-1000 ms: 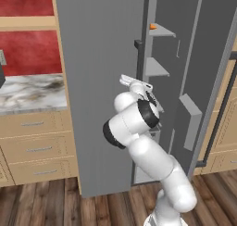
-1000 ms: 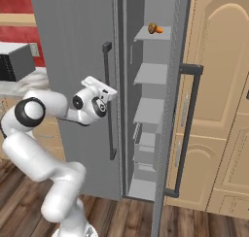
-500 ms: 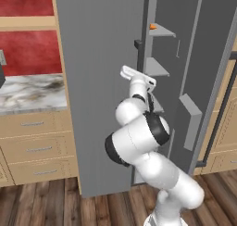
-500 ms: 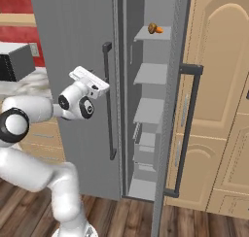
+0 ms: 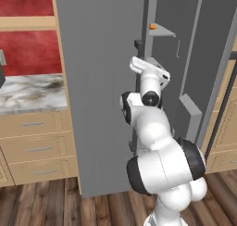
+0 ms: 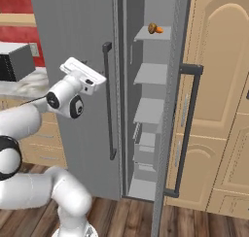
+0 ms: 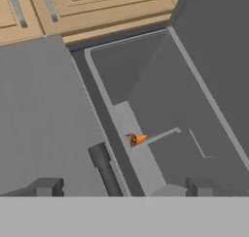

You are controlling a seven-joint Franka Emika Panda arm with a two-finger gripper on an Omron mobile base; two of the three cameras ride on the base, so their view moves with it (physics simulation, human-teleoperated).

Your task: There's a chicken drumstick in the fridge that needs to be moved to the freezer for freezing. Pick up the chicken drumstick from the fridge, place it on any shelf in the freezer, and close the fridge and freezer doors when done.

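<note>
The chicken drumstick (image 6: 154, 28) (image 5: 152, 27) (image 7: 135, 140), small and orange-brown, lies on the top short shelf (image 6: 145, 35) (image 7: 127, 118) of the narrow freezer (image 6: 146, 114). The freezer door (image 6: 178, 85) stands open, edge-on to the right base view. The wide fridge door (image 6: 73, 27) (image 5: 97, 81) is shut, with its long handle (image 6: 108, 100) beside the opening. My gripper (image 7: 122, 187) (image 6: 83, 71) is open and holds nothing. It hangs in front of the fridge door, below and left of the drumstick, well apart from it.
Lower freezer shelves and drawers (image 6: 146, 148) stack beneath the top shelf. Tall wooden cabinets (image 6: 223, 110) stand right of the open door. A marble counter (image 5: 28, 93) over wooden drawers sits to the left, with a dark appliance (image 6: 14, 61) on it.
The arm has swung and folded closer to the cameras; the hand rose and drew left, away from the freezer opening. The jaws stayed open and the drumstick has not moved.
</note>
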